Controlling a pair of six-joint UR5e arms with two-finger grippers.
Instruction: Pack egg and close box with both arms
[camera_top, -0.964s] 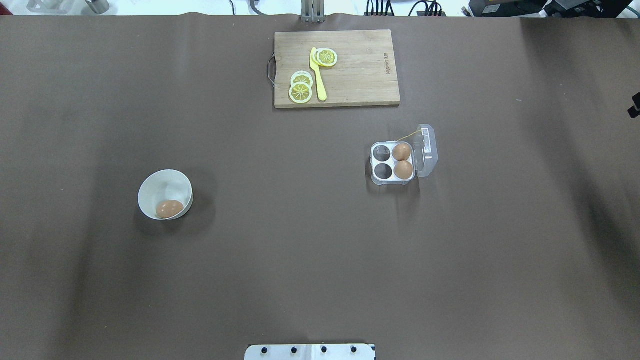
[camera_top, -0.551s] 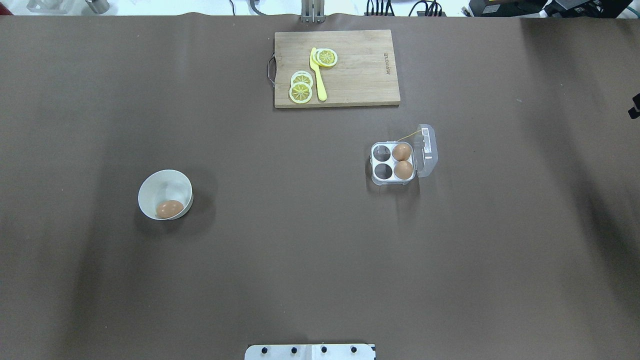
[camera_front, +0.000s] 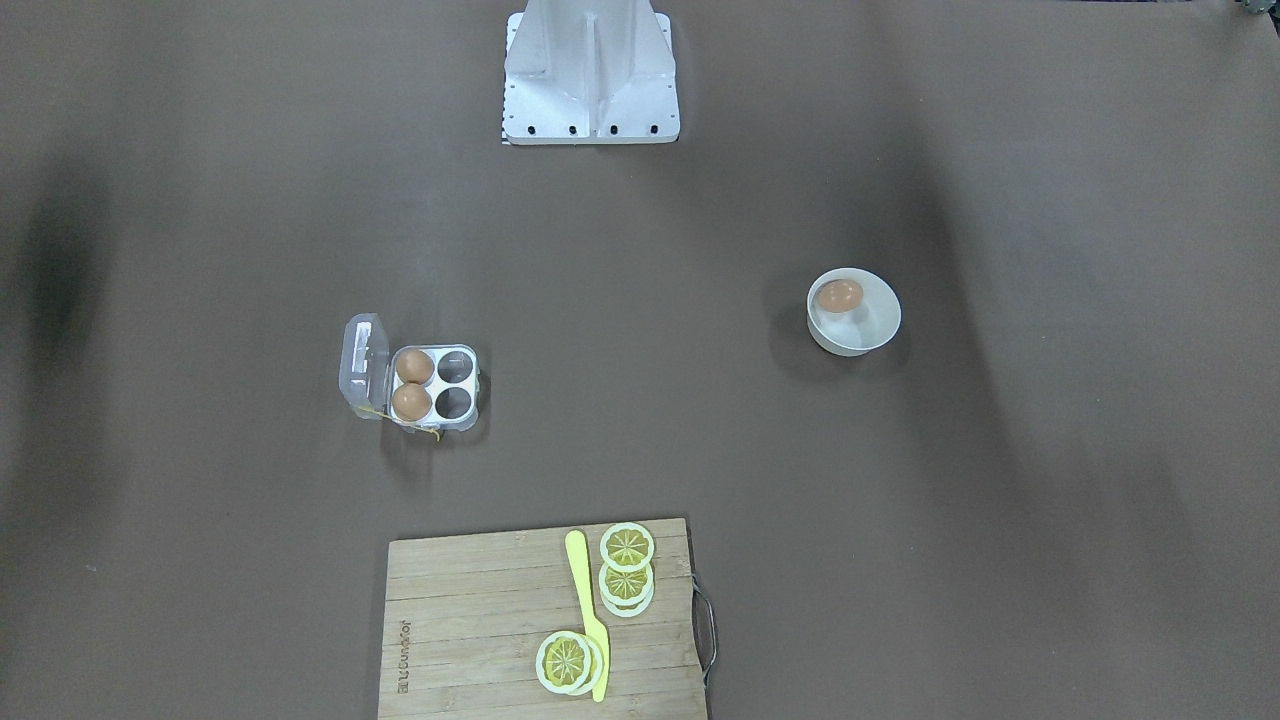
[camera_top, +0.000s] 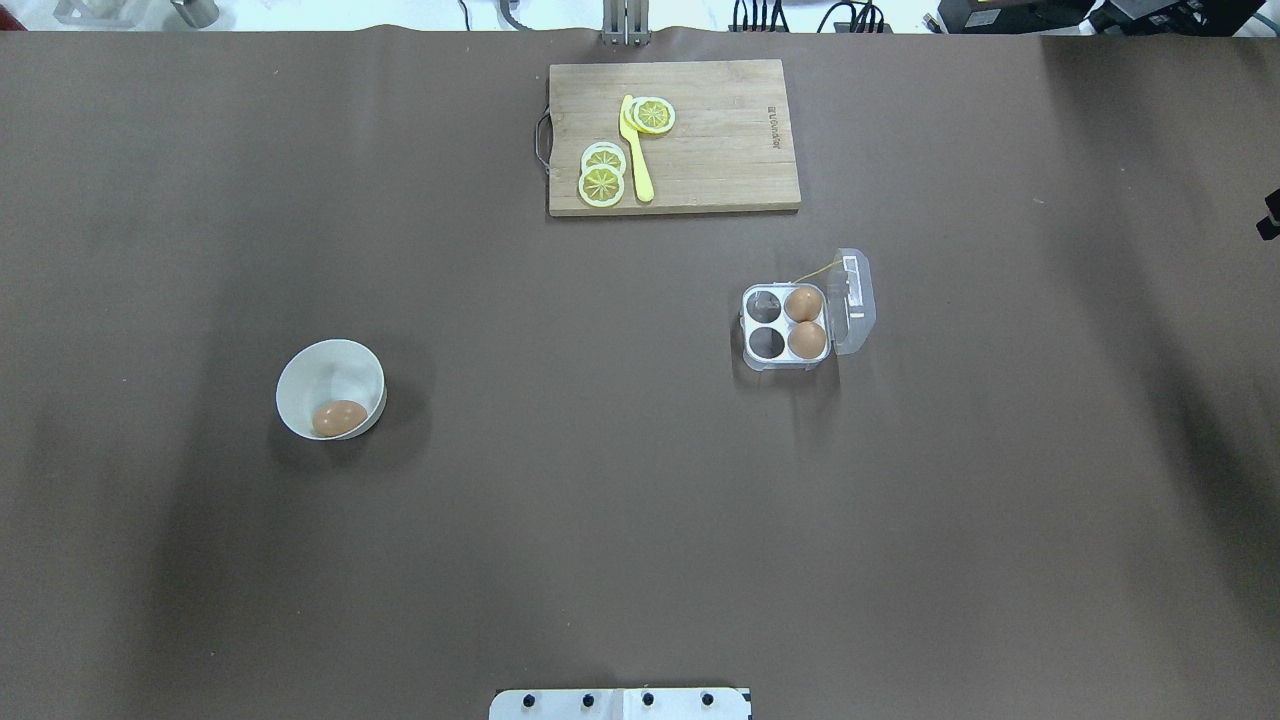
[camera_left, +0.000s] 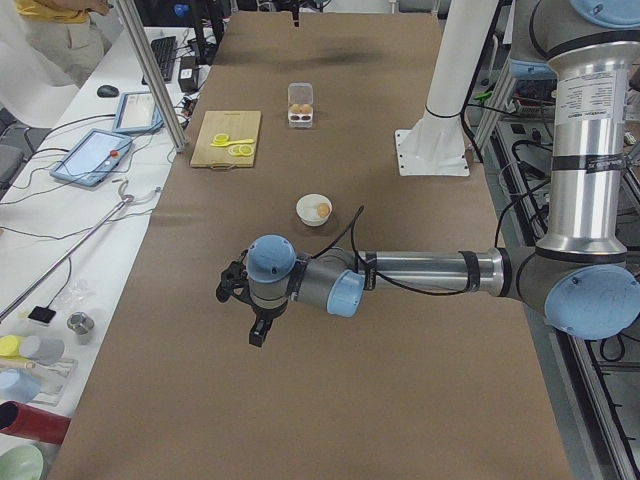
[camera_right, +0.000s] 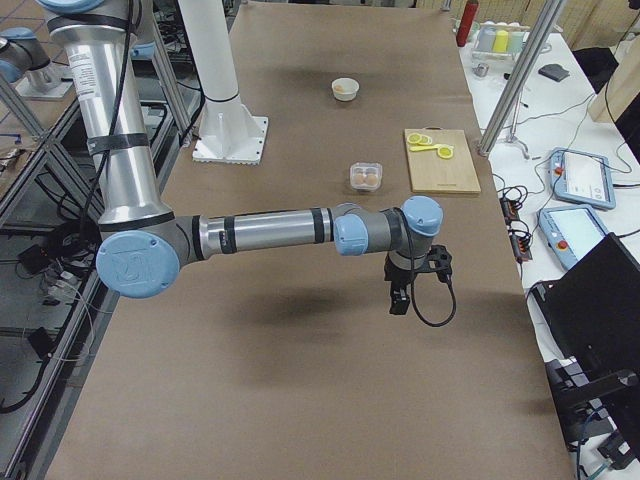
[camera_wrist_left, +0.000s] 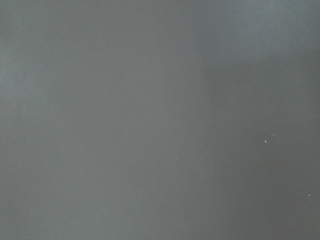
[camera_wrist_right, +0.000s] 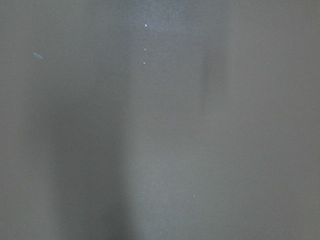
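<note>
One egg (camera_left: 322, 210) rests far from left end effector (camera_left: 257, 338).

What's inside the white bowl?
One brown egg lies inside the white bowl, resting against its side. Nothing else shows in there, but the bit of bowl right under the egg is covered by it.

Soft even light, broad faint shadows; wrist views dim, perhaps unfocused.

three eggs (camera_top: 340, 417), one box (camera_top: 852, 305), one bowl (camera_top: 325, 375), one board (camera_top: 720, 150), two arms (camera_left: 420, 272)
</note>
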